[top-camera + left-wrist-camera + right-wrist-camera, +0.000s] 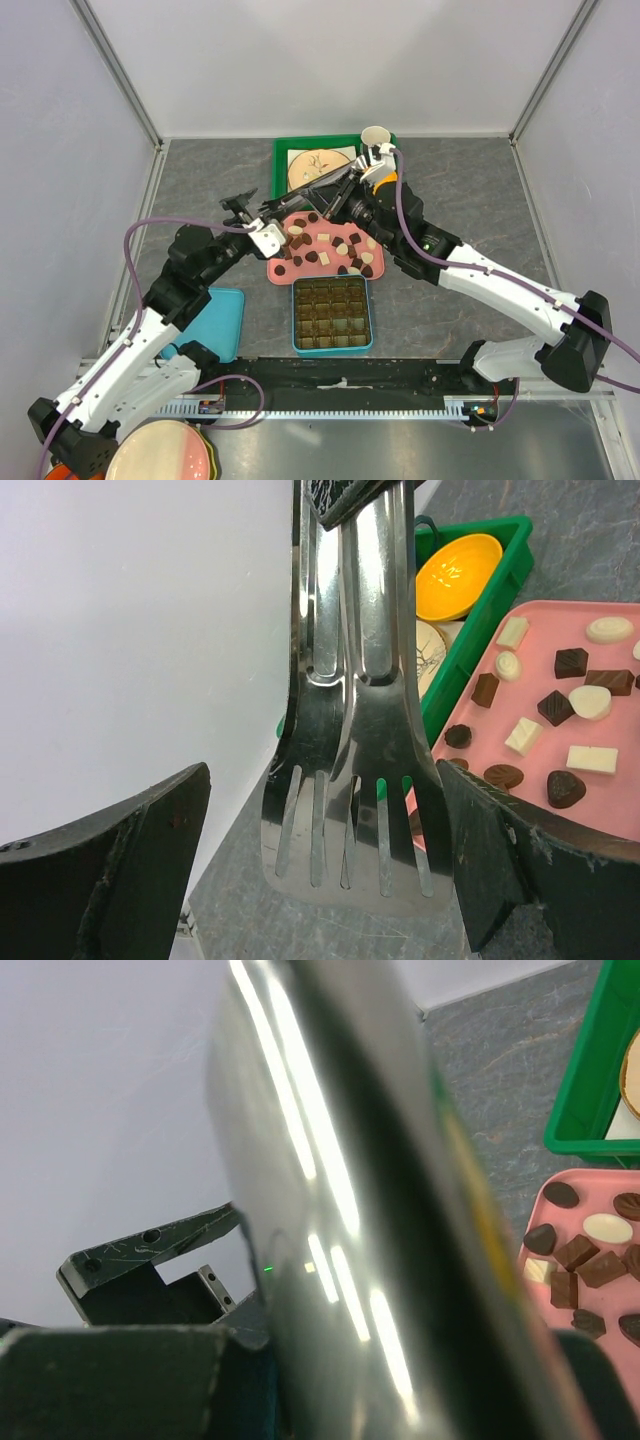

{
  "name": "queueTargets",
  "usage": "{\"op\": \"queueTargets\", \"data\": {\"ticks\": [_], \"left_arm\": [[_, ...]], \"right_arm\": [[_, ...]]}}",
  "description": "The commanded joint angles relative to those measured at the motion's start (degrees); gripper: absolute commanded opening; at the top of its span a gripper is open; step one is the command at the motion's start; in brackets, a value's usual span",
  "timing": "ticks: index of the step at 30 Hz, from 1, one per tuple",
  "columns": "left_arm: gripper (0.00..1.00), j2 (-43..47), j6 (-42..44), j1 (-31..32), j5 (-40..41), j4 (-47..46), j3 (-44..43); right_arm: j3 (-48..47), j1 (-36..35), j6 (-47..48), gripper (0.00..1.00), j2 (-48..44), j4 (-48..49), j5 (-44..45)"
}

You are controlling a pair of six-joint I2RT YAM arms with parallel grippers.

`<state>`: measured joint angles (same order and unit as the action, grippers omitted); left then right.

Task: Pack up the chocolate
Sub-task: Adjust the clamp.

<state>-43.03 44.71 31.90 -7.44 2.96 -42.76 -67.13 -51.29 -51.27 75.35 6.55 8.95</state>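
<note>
Many small dark, brown and cream-white chocolate pieces (330, 245) lie on a pink tray (278, 268); they also show in the left wrist view (560, 715) and the right wrist view (590, 1260). A teal box (332, 315) with several compartments stands just in front of the tray. My right gripper (350, 192) is shut on metal tongs (300, 198) and holds them above the tray's back edge; in the right wrist view the tongs (340, 1220) fill the frame. The tongs' slotted blades (350, 810) hang between the wide-open fingers (110, 860) of my left gripper (320, 870), near its right finger.
A green tray (282, 160) at the back holds a wooden plate (315, 165), a paper cup (375, 135) and an orange bowl (458, 575). A teal lid (215, 320) lies at the left. A pink plate (160, 455) sits at the near left corner.
</note>
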Motion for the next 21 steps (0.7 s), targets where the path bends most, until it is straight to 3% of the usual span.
{"op": "queueTargets", "data": {"ticks": [1,11,21], "left_arm": [[0.99,0.39,2.92,0.00,1.64,-6.12,-0.66],[0.99,0.93,6.01,0.00,4.02,-11.05,0.93],[0.99,-0.74,1.17,0.62,-4.24,-7.01,-3.46]], "right_arm": [[1.56,-0.30,-0.50,0.00,-2.66,-1.10,-0.43],[2.62,-0.48,-3.57,0.00,-2.31,-0.22,-0.08],[1.92,-1.89,-4.19,0.00,0.84,3.82,0.72]]}}
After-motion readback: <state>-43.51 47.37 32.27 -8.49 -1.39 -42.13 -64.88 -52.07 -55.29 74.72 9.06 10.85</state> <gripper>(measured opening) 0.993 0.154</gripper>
